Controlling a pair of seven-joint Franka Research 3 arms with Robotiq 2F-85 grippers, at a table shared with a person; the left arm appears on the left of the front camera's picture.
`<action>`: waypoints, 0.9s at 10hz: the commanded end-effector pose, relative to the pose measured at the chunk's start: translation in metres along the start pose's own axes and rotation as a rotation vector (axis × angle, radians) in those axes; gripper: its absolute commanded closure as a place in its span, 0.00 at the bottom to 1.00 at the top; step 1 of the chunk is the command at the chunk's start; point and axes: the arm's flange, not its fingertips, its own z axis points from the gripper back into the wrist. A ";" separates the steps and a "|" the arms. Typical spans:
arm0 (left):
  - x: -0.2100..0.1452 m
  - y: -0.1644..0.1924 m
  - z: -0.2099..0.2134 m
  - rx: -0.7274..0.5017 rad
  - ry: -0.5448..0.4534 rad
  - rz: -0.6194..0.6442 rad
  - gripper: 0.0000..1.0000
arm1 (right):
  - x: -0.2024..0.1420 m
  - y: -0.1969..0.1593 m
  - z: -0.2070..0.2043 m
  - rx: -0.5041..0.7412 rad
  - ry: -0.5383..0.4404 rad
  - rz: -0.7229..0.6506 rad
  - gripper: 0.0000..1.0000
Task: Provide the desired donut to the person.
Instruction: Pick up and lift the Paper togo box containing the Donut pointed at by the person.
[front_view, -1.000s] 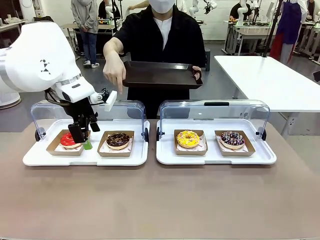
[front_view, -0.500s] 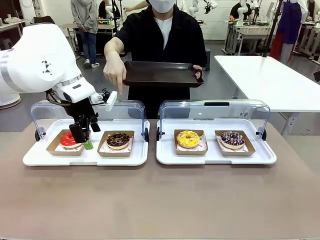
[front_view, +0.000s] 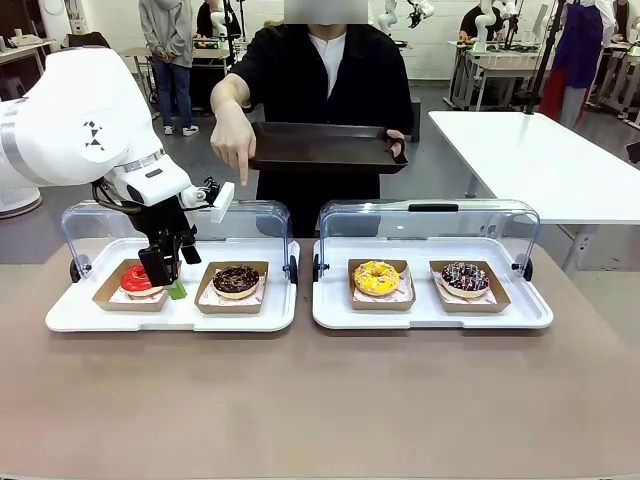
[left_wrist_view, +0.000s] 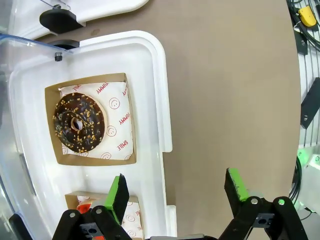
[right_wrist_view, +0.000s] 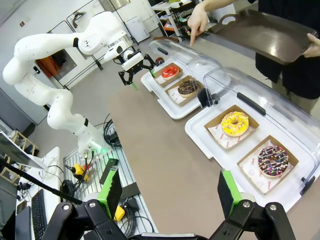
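Four donuts sit in paper boxes on two white trays: a red donut (front_view: 135, 278) and a chocolate donut (front_view: 236, 280) on the left tray (front_view: 80, 315), a yellow donut (front_view: 376, 277) and a sprinkled donut (front_view: 465, 277) on the right tray. My left gripper (front_view: 166, 280) hangs open just above the left tray, between the red and chocolate donuts and nearer the red one. In the left wrist view the left gripper (left_wrist_view: 177, 189) holds nothing, with the chocolate donut (left_wrist_view: 79, 124) ahead. The person (front_view: 320, 70) points a finger (front_view: 241, 172) down over the left case and holds a dark tray (front_view: 325, 148). My right gripper (right_wrist_view: 169, 192) is open, high above the table.
Clear domed lids (front_view: 430, 220) stand raised behind both white trays. The brown tabletop (front_view: 320, 400) in front of the trays is bare. A white table (front_view: 540, 160) stands at the back right, and a bystander (front_view: 170, 50) stands far behind.
My left gripper has edged slightly right beside the red donut and now holds still. The person's pointing hand stays over the left case.
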 end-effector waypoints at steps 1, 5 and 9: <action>0.000 0.000 0.000 0.000 0.000 0.000 0.00 | 0.003 -0.002 0.000 0.016 -0.024 0.018 0.00; 0.010 0.026 -0.030 -0.007 0.066 0.041 0.00 | 0.003 -0.002 0.000 0.016 -0.024 0.018 0.00; 0.019 0.036 -0.069 0.065 0.170 0.054 0.00 | 0.003 -0.002 0.000 0.016 -0.024 0.018 0.00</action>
